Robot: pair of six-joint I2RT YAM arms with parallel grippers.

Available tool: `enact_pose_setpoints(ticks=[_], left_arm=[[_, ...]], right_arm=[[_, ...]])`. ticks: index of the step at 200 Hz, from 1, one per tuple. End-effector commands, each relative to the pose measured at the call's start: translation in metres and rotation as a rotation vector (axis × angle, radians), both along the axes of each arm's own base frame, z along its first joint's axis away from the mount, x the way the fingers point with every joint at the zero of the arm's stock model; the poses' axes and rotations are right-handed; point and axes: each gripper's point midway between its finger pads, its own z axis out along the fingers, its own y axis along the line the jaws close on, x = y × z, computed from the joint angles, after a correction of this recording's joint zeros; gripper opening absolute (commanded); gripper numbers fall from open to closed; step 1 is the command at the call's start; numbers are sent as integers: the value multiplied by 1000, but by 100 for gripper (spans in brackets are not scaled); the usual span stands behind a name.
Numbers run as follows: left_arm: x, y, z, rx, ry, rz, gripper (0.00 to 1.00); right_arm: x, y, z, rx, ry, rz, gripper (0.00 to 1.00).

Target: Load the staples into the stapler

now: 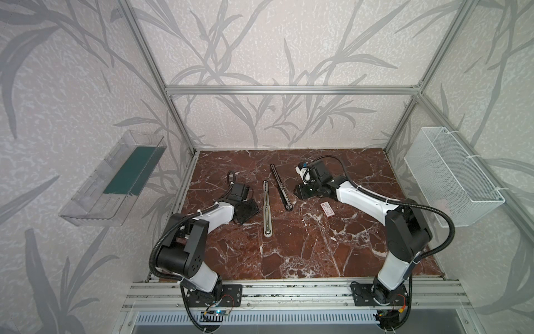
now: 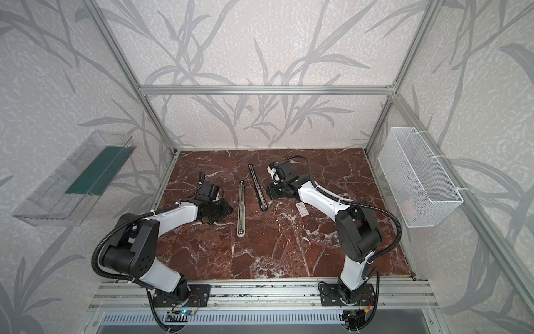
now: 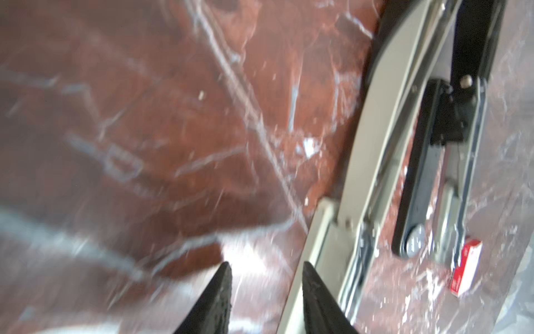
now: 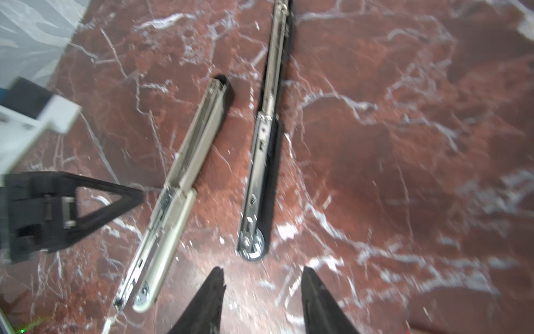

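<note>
In both top views, left to right: clear tray (image 1: 95, 199) on the left wall, left pincer (image 1: 250, 213) low over the marble counter (image 1: 289, 254) beside the pale stapler (image 1: 267, 208), black stapler (image 1: 280, 186), right pincer (image 1: 298, 191), staple box (image 1: 326, 208) just beside the right forearm, wire basket (image 1: 453, 173) on the right wall. Seen in the wrist views, both pincers half parted and gripping nothing. Between left pincer and staple box, both staplers, folded open flat.

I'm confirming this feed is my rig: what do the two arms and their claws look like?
The left arm and right arm have white shell links between black joint housings. A black ribbed cable hose loops along each. The left claw and right claw have black, tapering, textured fingers.
</note>
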Motion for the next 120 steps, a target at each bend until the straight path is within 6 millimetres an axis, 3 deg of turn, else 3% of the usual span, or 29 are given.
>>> enact_pose_setpoints(ticks=[1,28,49,76,120], left_arm=[[-8,-13,20,-83,-63,-35,46],[-9,-35,41,-275,-189,-54,50],[-4,-47,56,-423,-261,-28,53],[-8,-72,73,-509,-223,-148,53],[-18,-73,79,-436,-227,-184,52]], right_arm=[[3,-45,4,-68,-25,-121,53],[7,-99,-22,-104,14,-259,62],[13,-125,-43,-93,69,-323,66],[17,-137,-70,-83,166,-340,67],[21,-129,-95,-34,234,-314,66]])
